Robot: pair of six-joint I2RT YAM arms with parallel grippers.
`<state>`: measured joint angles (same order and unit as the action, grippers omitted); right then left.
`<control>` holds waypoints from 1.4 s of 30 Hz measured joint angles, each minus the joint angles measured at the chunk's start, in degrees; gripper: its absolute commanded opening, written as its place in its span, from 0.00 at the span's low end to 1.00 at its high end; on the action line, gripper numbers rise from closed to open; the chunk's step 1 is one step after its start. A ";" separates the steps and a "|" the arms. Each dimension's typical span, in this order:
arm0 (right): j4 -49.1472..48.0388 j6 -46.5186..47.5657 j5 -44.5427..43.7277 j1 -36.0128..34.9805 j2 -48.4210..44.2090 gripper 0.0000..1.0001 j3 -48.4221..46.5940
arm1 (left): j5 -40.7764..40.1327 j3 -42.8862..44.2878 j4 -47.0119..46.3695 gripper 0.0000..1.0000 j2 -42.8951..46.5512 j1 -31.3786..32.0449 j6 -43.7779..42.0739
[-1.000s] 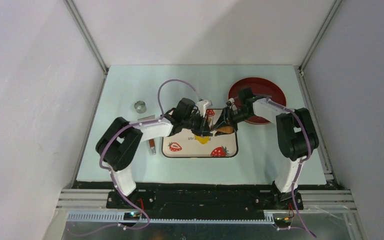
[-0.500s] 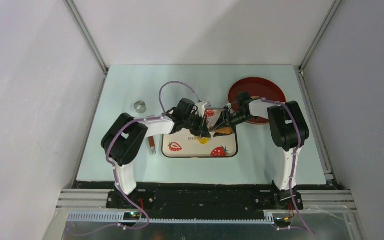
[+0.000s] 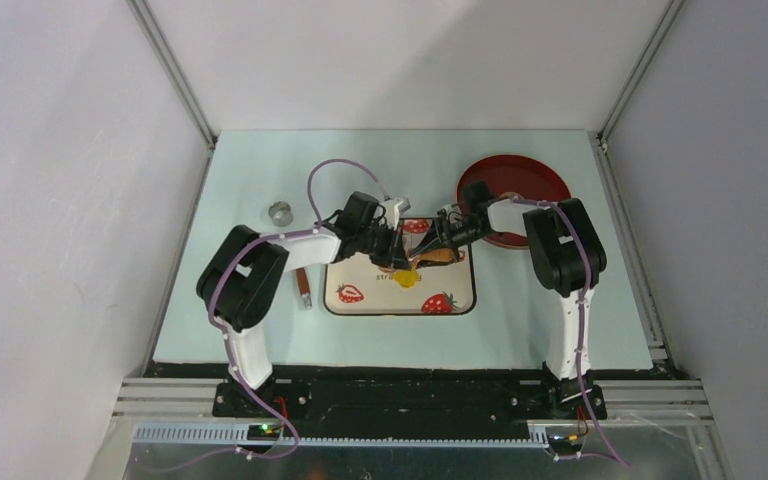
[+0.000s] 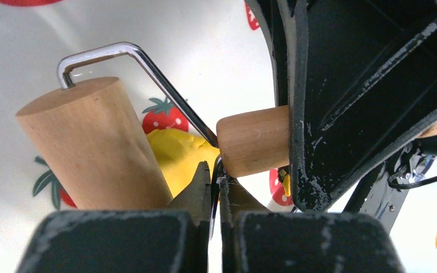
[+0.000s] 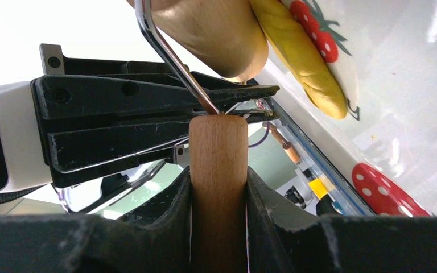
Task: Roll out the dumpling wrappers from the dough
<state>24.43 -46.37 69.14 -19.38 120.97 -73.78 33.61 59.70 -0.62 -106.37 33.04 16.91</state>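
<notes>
Over the strawberry-print tray (image 3: 380, 297), the right gripper (image 5: 218, 190) clamps the roller's wooden handle (image 5: 218, 148), and the left gripper (image 4: 217, 185) is pinched closed on its wire frame (image 4: 159, 77). The wooden drum (image 4: 91, 148) lies against the yellow dough (image 4: 179, 153) near the tray's middle.

Bright, even light; wrist views overexposed (backgrounds).
</notes>
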 measured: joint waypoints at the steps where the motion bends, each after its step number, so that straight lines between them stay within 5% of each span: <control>1: -0.50 -0.70 -0.35 -0.31 -0.11 0.00 -0.17 | -0.55 0.00 0.57 0.00 0.42 -0.07 -0.48; 18: -1.75 -6.01 -2.91 2.08 -13.88 0.00 4.68 | -0.37 5.81 6.62 0.00 5.97 1.57 -5.57; 26: 2.45 -0.13 -2.73 3.32 -15.56 0.02 9.18 | -1.90 5.18 9.01 0.00 5.66 4.68 -6.03; 30: 4.81 4.52 -3.61 3.32 -16.11 0.19 9.25 | -1.64 4.74 8.79 0.00 5.66 4.98 -6.38; 35: 8.50 10.86 -6.08 3.30 -18.93 0.54 9.22 | -0.15 4.74 8.39 0.00 5.84 5.44 -6.97; 42: 15.21 19.21 -13.09 3.45 -22.34 0.72 7.48 | -0.20 4.74 10.80 0.00 6.67 4.79 -7.50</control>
<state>39.64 -27.16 56.05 -15.92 98.63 -66.30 33.41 64.45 10.17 -99.70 37.82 9.41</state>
